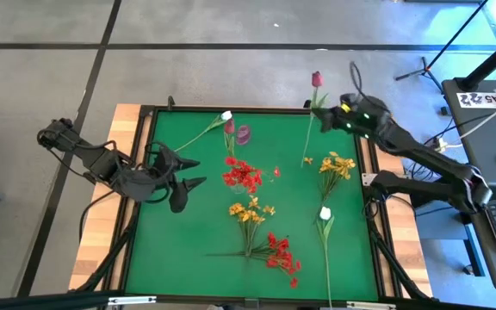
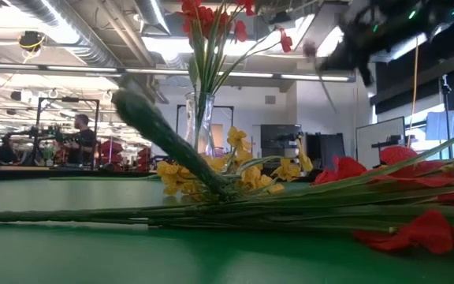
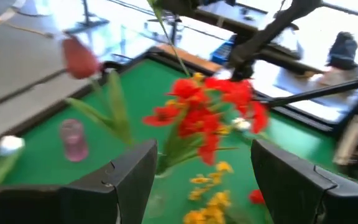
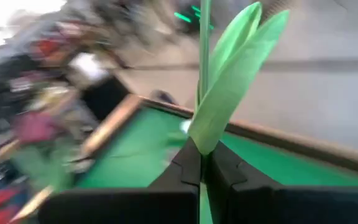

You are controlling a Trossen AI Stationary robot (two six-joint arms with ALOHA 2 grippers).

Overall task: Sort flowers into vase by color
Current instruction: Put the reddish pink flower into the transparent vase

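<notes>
My right gripper (image 1: 328,118) is over the table's far right part, shut on a dark red-pink bud flower (image 1: 316,79) with a long green stem. My left gripper (image 1: 189,171) is open at the table's left, its fingers pointing at a clear glass vase of red sprays (image 1: 242,176) (image 3: 204,112) and touching nothing. A white bud (image 1: 226,115) lies near the far edge and a dark red bud (image 1: 228,127) stands in the vase. Yellow-orange sprays (image 1: 338,165) (image 1: 250,211), a red spray (image 1: 281,254) and a second white bud (image 1: 325,213) lie flat on the green mat. My right gripper pinches the flower's thin green stem (image 4: 203,134) between its two shut fingers, just below a long leaf (image 4: 229,81). The fingers lie across the stem. The bud end reaches beyond the table's far edge and the lower stem (image 1: 306,153) slants over the mat.
A small pink glass (image 1: 244,133) (image 3: 73,138) stands near the far edge beside the white bud. A raised dark frame (image 1: 377,215) borders the green mat. In the low view, stems and a yellow spray (image 2: 211,170) lie in front of the vase (image 2: 199,118). People sit far behind the table.
</notes>
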